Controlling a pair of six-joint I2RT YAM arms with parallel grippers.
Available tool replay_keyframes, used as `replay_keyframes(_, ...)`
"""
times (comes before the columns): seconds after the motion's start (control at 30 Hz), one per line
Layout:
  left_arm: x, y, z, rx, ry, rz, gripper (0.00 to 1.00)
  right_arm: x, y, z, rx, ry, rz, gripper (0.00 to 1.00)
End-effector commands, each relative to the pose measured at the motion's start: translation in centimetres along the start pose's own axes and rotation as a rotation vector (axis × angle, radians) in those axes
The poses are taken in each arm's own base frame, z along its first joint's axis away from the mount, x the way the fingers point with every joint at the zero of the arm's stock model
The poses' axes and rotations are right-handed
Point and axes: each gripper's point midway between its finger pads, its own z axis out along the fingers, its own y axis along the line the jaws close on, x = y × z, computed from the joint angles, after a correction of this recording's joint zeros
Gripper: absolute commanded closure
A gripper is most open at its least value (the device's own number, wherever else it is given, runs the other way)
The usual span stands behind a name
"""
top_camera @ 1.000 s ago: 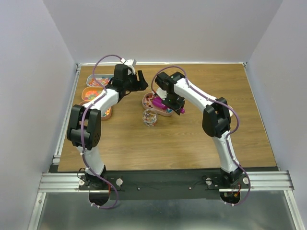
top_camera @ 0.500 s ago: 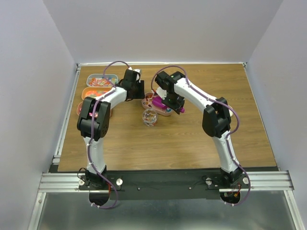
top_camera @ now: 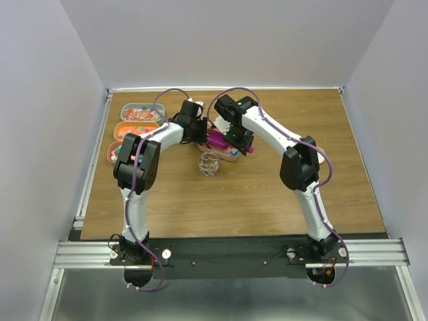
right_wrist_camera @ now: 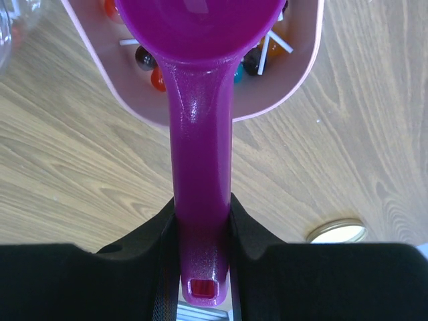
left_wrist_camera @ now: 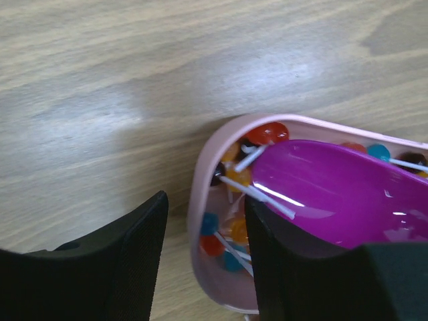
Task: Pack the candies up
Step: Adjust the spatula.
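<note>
- A brown wooden table (top_camera: 281, 194), with plain grey walls on three sides.
- Toward the far middle, a pink tray (left_wrist_camera: 196, 200) holds the candies (left_wrist_camera: 269, 132) — small red, orange and blue balls on white sticks.
- The right gripper (right_wrist_camera: 200, 224) is clenched on the handle of the magenta scoop (right_wrist_camera: 199, 120); the scoop's bowl lies over the tray.
- The left gripper (left_wrist_camera: 206, 227) straddles the tray's left rim — one finger outside, one inside. It is not pinching the wall.
- A clear container (top_camera: 209, 164) stands just near of the tray.
- More filled trays (top_camera: 137, 114) sit at the far left.

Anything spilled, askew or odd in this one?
Nothing stands out. The pink tray sits flat, its candies inside, none on the wood that shows; the right claw holds the scoop straight.
</note>
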Motion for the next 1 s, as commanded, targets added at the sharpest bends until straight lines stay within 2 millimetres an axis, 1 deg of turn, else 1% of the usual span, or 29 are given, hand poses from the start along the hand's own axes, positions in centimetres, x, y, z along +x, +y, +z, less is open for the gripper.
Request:
replay_keyframes(0.0, -1.1, -1.9, -0.9, 0.083, -0.023, 0.010, 0.44, -1.6, 1.0, 0.8, -0.051, -0.034, -0.047, 0.99)
replay_keyframes(0.1, -1.3, -2.7, -1.3, 0.119, -0.026, 0.011, 0.45, -1.3, 1.2, 1.3, -0.055, -0.015, -0.050, 0.99)
replay_keyframes(0.2, -2.9, -2.5, -2.5, 0.111, -0.072, 0.003, 0.45, -0.5, 1.0, 1.1, -0.035, 0.001, -0.044, 0.99)
replay_keyframes(0.23, -4.1, -2.4, -3.6, 0.106, -0.110, -0.001, 0.45, -0.3, 0.8, 0.7, -0.020, -0.002, -0.041, 0.99)
replay_keyframes(0.3, -5.3, -1.4, -4.7, 0.086, -0.158, -0.020, 0.45, 0.1, 0.6, 0.4, -0.005, 0.002, -0.034, 0.99)
replay_keyframes(0.33, -6.1, -1.0, -5.6, 0.065, -0.191, -0.023, 0.45, 0.2, 0.4, 0.2, 0.009, 0.006, -0.033, 0.99)
replay_keyframes(0.37, -6.5, -0.1, -5.9, 0.041, -0.203, -0.033, 0.45, 0.4, 0.2, -0.1, 0.020, 0.005, -0.030, 0.99)
replay_keyframes(0.47, -7.2, 1.2, -6.6, -0.020, -0.225, -0.022, 0.45, 0.8, -0.1, -0.8, 0.045, 0.006, -0.022, 0.99)
replay_keyframes(0.5, -7.0, 1.6, -6.6, -0.041, -0.216, -0.012, 0.46, 1.0, -0.2, -0.7, 0.051, 0.016, -0.019, 0.99)
replay_keyframes(0.53, -6.9, 1.8, -6.4, -0.053, -0.209, -0.005, 0.53, 1.2, -0.3, -0.7, 0.061, 0.021, -0.019, 0.99)
replay_keyframes(0.57, -7.0, 2.4, -6.4, -0.089, -0.212, -0.003, 0.53, 1.3, -0.3, -0.8, 0.063, 0.023, -0.019, 0.99)
replay_keyframes(0.63, -6.5, 2.8, -5.9, -0.106, -0.191, 0.008, 0.59, 1.6, -0.4, -1.0, 0.069, 0.027, -0.018, 0.99)
replay_keyframes(0.7, -6.1, 2.9, -5.5, -0.110, -0.174, 0.013, 0.60, 1.7, -0.5, -1.2, 0.072, 0.027, -0.025, 0.99)
replay_keyframes(0.73, -5.4, 3.0, -4.8, -0.115, -0.152, 0.016, 0.65, 1.7, -0.5, -1.2, 0.073, 0.027, -0.030, 0.99)
replay_keyframes(0.8, -5.0, 3.1, -4.1, -0.118, -0.127, 0.019, 0.66, 1.6, -0.5, -1.3, 0.069, 0.022, -0.040, 0.99)
replay_keyframes(0.83, -4.0, 3.1, -3.2, -0.123, -0.093, 0.026, 0.66, 1.5, -0.3, -1.3, 0.060, 0.017, -0.044, 0.99)
replay_keyframes(0.87, -3.9, 2.9, -3.0, -0.121, -0.086, 0.030, 0.66, 1.4, -0.4, -1.3, 0.059, 0.015, -0.049, 0.99)
replay_keyframes(0.93, -2.7, 2.7, -2.1, -0.111, -0.048, 0.036, 0.66, 1.2, -0.1, -1.1, 0.054, 0.017, -0.069, 0.99)
replay_keyframes(0.97, -2.5, 2.4, -1.8, -0.105, -0.038, 0.040, 0.66, 1.1, -0.1, -1.0, 0.054, 0.017, -0.074, 0.99)
